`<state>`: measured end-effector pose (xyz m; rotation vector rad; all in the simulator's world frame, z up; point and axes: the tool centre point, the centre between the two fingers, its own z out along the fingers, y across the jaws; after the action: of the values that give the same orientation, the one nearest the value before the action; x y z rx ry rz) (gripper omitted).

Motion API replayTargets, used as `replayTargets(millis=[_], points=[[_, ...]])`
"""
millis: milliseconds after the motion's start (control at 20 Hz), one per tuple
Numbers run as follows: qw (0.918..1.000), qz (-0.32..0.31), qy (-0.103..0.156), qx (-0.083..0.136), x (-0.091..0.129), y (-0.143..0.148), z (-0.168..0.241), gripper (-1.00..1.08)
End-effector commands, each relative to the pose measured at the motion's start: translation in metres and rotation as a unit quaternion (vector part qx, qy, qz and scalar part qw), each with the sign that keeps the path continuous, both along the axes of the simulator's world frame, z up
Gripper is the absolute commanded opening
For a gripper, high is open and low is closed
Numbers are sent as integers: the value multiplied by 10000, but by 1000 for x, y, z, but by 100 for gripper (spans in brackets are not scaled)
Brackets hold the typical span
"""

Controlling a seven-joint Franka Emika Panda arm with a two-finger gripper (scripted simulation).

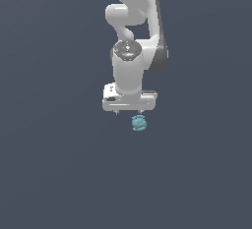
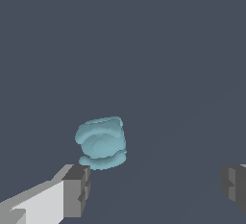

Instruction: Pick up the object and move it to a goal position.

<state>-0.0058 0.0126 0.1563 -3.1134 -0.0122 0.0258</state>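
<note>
The object is a small light teal-blue lumpy thing on the dark grey floor. In the exterior view it lies just below the white gripper, a little toward that view's right. In the wrist view the object lies beyond one grey fingertip, not between the fingers. The other fingertip stands far off at the picture's edge. The gripper is open wide and empty, with only floor between its fingers.
The white arm rises behind the gripper toward the top of the exterior view. The dark grey floor spreads flat all around.
</note>
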Motion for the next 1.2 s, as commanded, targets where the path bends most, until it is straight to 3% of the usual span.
replayTargets(millis=[0, 600, 1150], points=[[10000, 0, 0, 0, 0, 0, 0, 100], [9994, -299, -61, 137, 5, -13, -2, 100], [9997, 251, -72, -19, -4, 20, -35, 100]])
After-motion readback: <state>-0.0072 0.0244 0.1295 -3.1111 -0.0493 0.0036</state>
